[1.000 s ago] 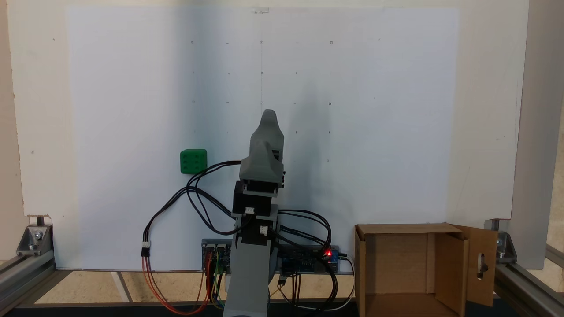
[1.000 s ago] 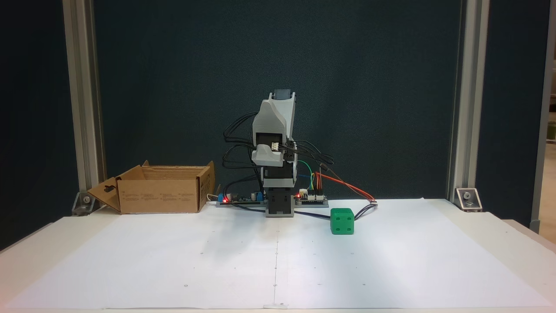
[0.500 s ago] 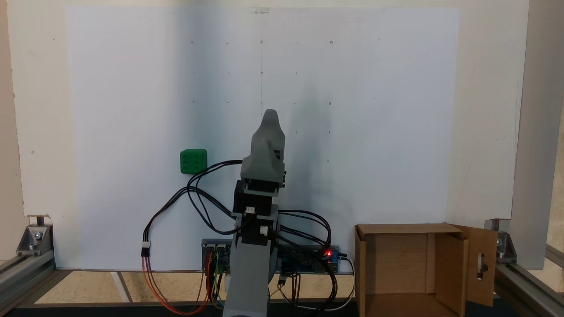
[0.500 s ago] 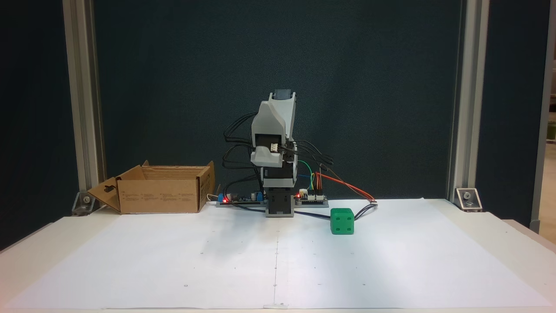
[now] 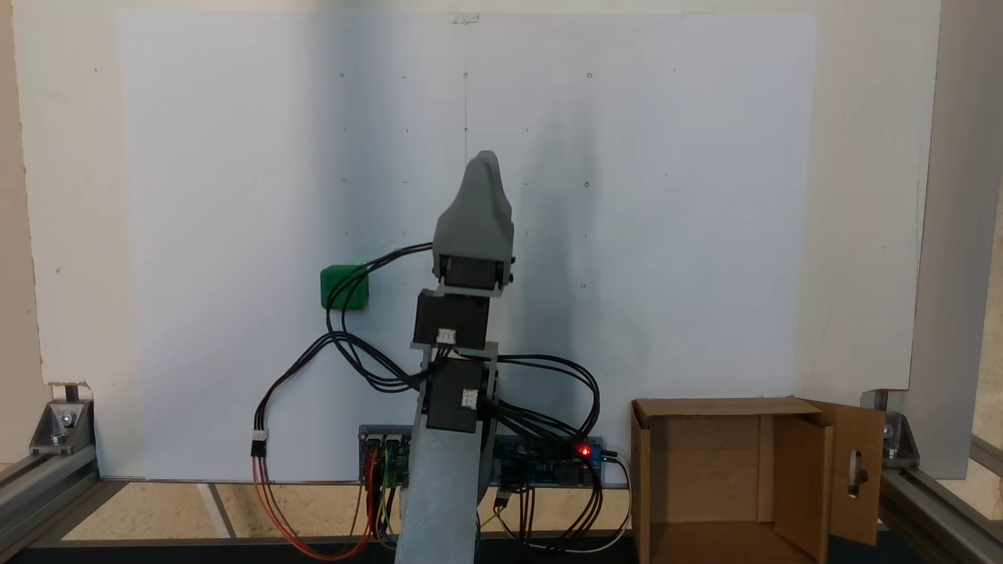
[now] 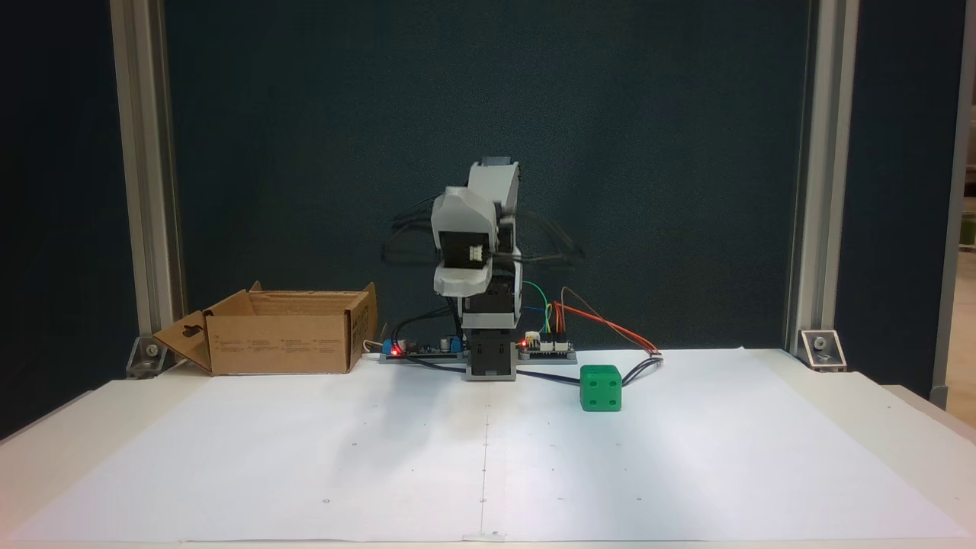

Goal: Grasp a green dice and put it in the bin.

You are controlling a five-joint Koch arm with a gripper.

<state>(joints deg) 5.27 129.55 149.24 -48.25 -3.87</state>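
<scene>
Green dice [image 6: 601,387] seen resting on white paper on table [image 6: 900,427], near arm base, ungrasped. Gripper [image 5: 486,168] raised well above paper; opening cannot be told. Grasp, carry, drop judged outstanding. Bin [image 6: 284,332] seen further back, apart; small print on side unreadable.

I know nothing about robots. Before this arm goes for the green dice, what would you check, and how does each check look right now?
1. Dice free on the paper, upright: ok.
2. Nothing on top of the dice: ok in a fixed view; in a fixed view black cables pass in front of it, and whether they touch it cannot be told.
3. Gripper empty and open: cannot tell, since the fingers are not seen apart.
4. Bin open, top clear: ok.
5. Bin apart from the dice, on the arm's other side: ok.
6. Paper between arm and dice bare: no, a black cable runs across it.
</scene>
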